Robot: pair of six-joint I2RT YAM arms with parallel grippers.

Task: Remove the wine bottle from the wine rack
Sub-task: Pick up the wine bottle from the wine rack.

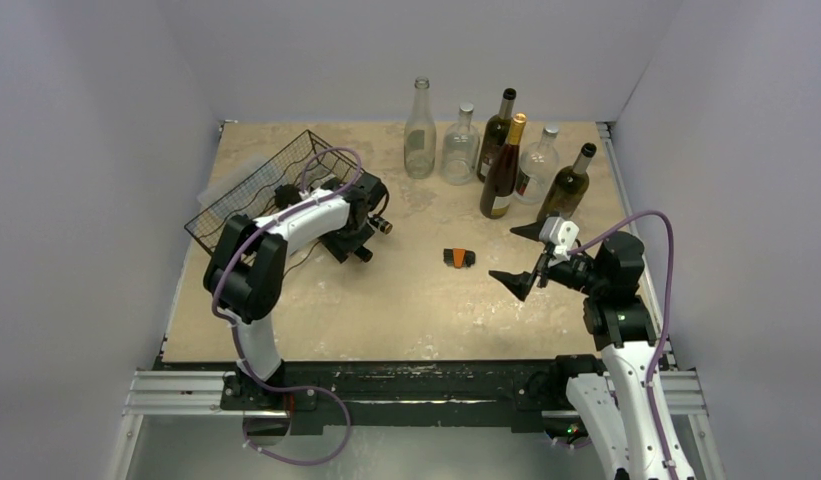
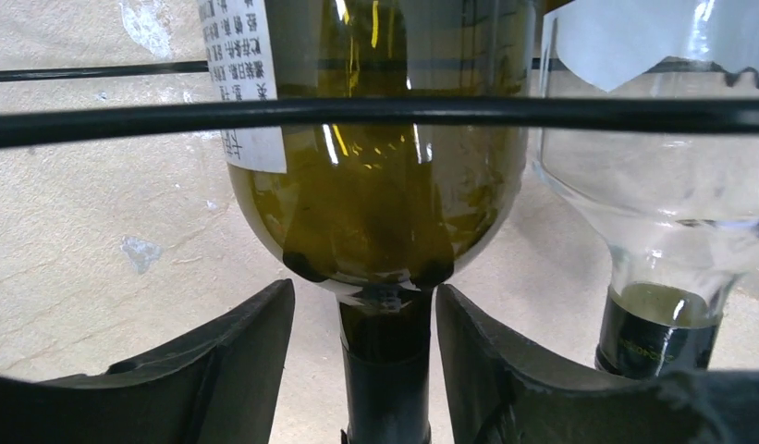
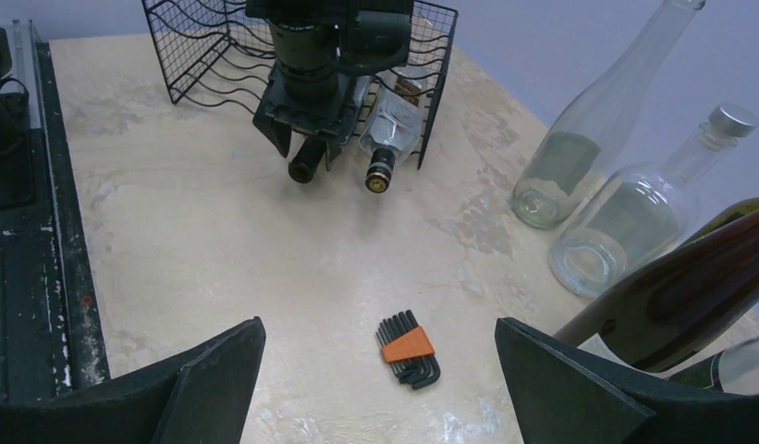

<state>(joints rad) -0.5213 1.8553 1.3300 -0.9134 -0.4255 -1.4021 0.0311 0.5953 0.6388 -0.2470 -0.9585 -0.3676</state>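
The wine bottle (image 2: 375,185), dark green with a white label, lies in the black wire wine rack (image 1: 251,185) with its neck (image 2: 386,370) pointing out toward me. My left gripper (image 2: 364,296) straddles that neck. Its right finger sits almost against the glass and a narrow gap shows at the left finger, so the jaws stand open round it. From the right wrist view the bottle's black cap (image 3: 304,169) pokes out under the left gripper (image 3: 306,111). My right gripper (image 1: 514,257) hovers wide open over the table and holds nothing.
A clear bottle (image 2: 662,166) lies in the rack beside the green one, its gold cap (image 3: 380,176) sticking out. An orange-banded hex key set (image 1: 458,258) lies mid-table. Several bottles (image 1: 501,150) stand upright along the back right, close to my right arm.
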